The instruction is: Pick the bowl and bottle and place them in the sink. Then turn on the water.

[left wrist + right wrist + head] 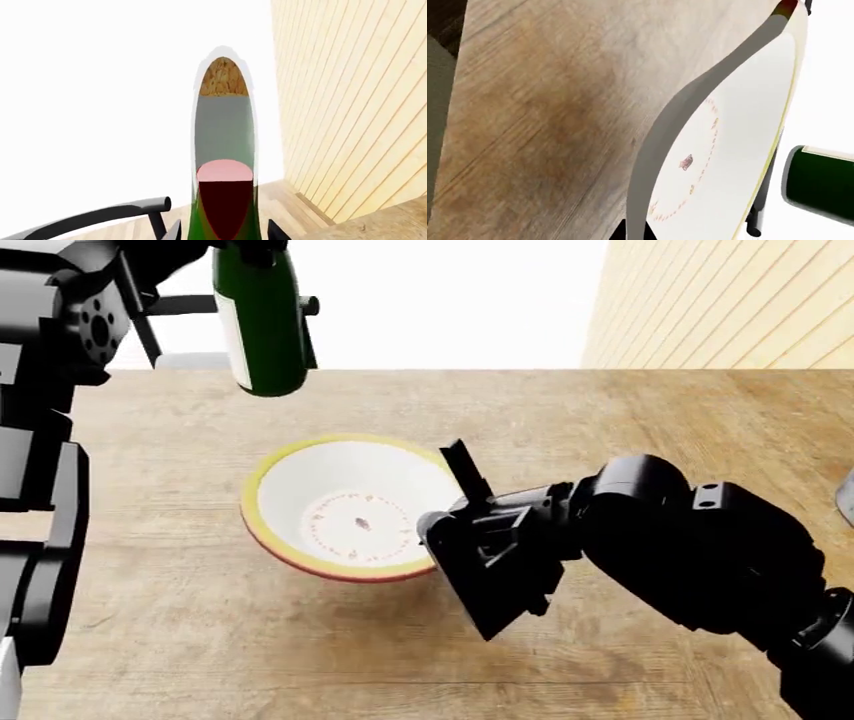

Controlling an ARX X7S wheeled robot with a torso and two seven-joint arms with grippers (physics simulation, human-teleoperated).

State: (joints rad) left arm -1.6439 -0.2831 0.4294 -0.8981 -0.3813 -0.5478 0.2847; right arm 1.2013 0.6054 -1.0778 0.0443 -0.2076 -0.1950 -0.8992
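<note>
The left claw is clenching the bottle, hanging at eleven o'clock above the bench; the right claw is gripping the bowl at its three o'clock rim. Both are probably awaiting carrying to a sink not in view

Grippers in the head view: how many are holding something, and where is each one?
2. The left gripper, at the view's upper left, holds the bottle raised above the wooden counter. The right gripper, near the centre, clamps the rim of the bowl, which sits tilted.
</note>
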